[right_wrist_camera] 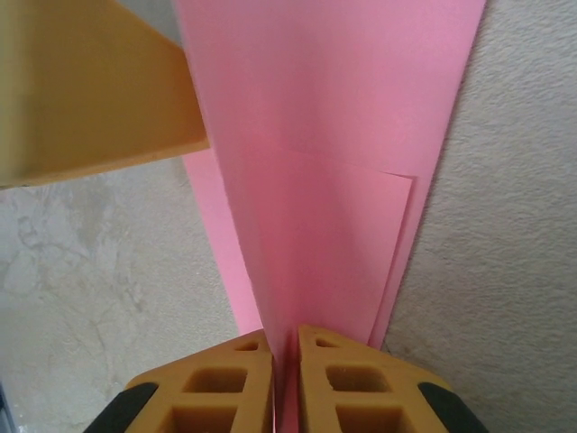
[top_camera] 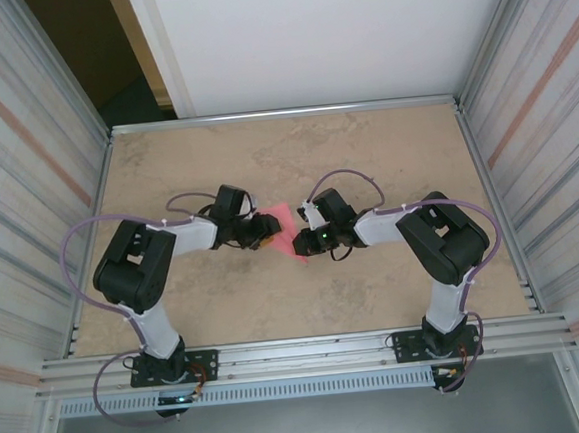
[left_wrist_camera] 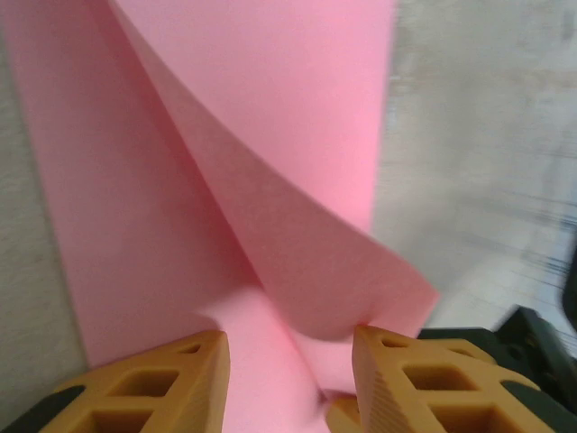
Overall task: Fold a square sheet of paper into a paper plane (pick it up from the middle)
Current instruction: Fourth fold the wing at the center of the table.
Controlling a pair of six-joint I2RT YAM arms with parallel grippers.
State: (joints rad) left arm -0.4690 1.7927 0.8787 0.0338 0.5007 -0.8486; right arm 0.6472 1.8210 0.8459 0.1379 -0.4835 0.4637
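Note:
The pink sheet of paper [top_camera: 284, 229] lies folded in layers at the middle of the table, between both grippers. My right gripper [top_camera: 307, 239] [right_wrist_camera: 286, 334] is shut on a raised fold of the paper [right_wrist_camera: 334, 180], which stands up thin between its orange fingers [right_wrist_camera: 352, 379]. My left gripper [top_camera: 261, 230] [left_wrist_camera: 288, 338] is open over the other end. The paper [left_wrist_camera: 270, 108] lies flat between its fingers, and a curled-up flap touches the right finger [left_wrist_camera: 406, 374]. One orange finger of the left gripper [right_wrist_camera: 90, 90] shows in the right wrist view, beside the paper.
The beige table [top_camera: 365, 160] is fenced by ribbed metal walls [top_camera: 27, 197] left and right and a white panel [top_camera: 335, 32] at the back. A metal rail [top_camera: 300, 354] with both arm bases runs along the near edge.

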